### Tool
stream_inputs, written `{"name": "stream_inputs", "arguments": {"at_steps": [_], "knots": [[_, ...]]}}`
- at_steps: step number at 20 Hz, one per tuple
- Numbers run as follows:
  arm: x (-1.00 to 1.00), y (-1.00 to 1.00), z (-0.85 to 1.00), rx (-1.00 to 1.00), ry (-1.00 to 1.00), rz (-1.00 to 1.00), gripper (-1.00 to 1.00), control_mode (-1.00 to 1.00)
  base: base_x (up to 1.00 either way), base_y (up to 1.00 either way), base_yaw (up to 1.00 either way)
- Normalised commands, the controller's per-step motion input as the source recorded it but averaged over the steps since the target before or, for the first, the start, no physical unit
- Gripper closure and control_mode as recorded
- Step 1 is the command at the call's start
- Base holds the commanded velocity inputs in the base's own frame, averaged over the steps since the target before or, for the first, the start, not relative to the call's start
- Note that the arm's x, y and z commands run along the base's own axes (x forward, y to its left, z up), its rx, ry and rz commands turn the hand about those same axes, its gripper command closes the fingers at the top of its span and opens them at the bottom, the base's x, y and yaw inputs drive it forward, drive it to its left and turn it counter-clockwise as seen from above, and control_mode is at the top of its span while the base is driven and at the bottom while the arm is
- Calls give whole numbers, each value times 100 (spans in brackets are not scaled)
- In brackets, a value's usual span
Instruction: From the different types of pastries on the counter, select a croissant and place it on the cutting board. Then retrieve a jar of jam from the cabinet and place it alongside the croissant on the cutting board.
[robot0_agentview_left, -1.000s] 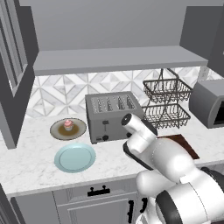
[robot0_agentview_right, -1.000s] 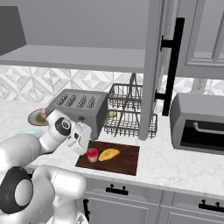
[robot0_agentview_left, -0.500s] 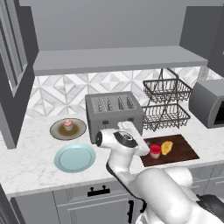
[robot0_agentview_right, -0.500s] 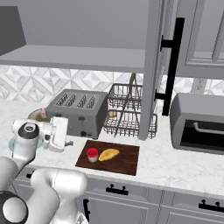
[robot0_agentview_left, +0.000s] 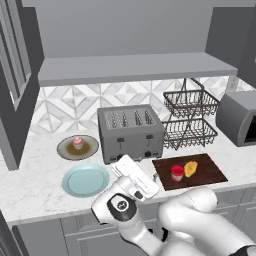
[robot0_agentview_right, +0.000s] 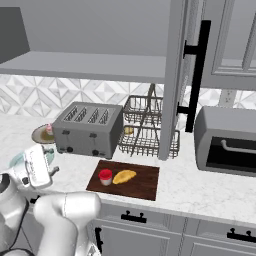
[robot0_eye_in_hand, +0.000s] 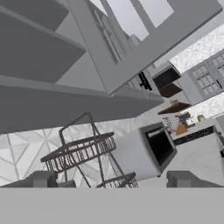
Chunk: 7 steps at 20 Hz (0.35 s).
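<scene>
The golden-orange croissant (robot0_agentview_left: 190, 168) (robot0_agentview_right: 124, 176) lies on the dark reddish-brown cutting board (robot0_agentview_left: 210, 172) (robot0_agentview_right: 142, 184). The red jar of jam (robot0_agentview_left: 177, 173) (robot0_agentview_right: 105, 176) stands upright just left of it on the same board. Nothing touches either one. My white hand (robot0_agentview_left: 135, 177) (robot0_agentview_right: 37, 165) hangs left of the board, over the counter's front edge (robot0_agentview_left: 40, 200). In the hand view my gripper (robot0_eye_in_hand: 113, 180) is open, its fingertips (robot0_eye_in_hand: 41, 179) far apart with nothing between them. The cabinet shelf (robot0_agentview_left: 135, 67) runs above the counter.
A pink-frosted cupcake (robot0_agentview_left: 77, 142) sits on a brown plate (robot0_agentview_left: 90, 150), with a light-blue plate (robot0_agentview_left: 85, 180) in front. The toaster (robot0_agentview_left: 130, 132) (robot0_agentview_right: 87, 129), a wire rack (robot0_agentview_left: 190, 120) (robot0_eye_in_hand: 78, 151) and a grey oven (robot0_agentview_right: 227, 142) line the back. A cabinet door (robot0_agentview_right: 175, 75) stands open.
My arm has swung left and back, away from the cutting board, leaving the jar standing beside the croissant. The jaws stayed wide.
</scene>
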Motion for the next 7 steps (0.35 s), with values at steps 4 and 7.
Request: {"name": "stream_inputs", "arguments": {"at_steps": [4,7], "knots": [[0,4,0,-3,0,0,-100,-100,0,0,0],[0,0,0,0,0,0,-100,-100,0,0,0]]}}
